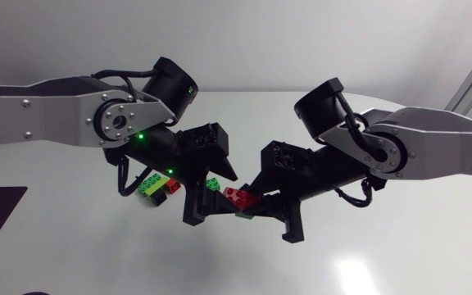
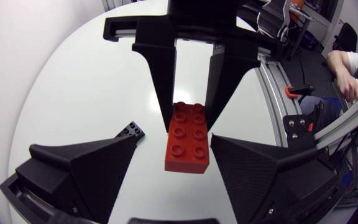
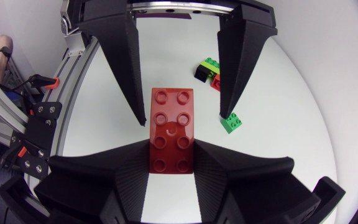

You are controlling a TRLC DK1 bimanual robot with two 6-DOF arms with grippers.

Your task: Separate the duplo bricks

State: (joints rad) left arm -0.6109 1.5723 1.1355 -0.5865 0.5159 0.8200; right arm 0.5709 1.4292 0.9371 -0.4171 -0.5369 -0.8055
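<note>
My right gripper (image 3: 173, 152) is clamped on the near end of the red brick (image 3: 171, 118), both fingers pressed against its long sides, and holds it up above the white table (image 1: 367, 254) around the middle. My left gripper (image 2: 173, 142) faces it from the left with its fingers spread wide. The brick's free end sits between them, one finger just beside it and the other clearly apart, so that hand has hold of nothing. In the head view a dark green bit shows under the red brick, but I cannot tell whether it is a brick stuck to it. A small green brick (image 3: 231, 122) lies loose on the table under the grippers, and a cluster of green, black and red bricks (image 1: 156, 187) sits further left. The risk, as I judge it, is the off-centre approach. If my left fingers close like this, the nearer one lands first and could shove the brick sideways, twisting it out of my right grip. A shallow bite could slip during the pull and drop it. The two sets of fingertips are also close enough to collide.
</note>
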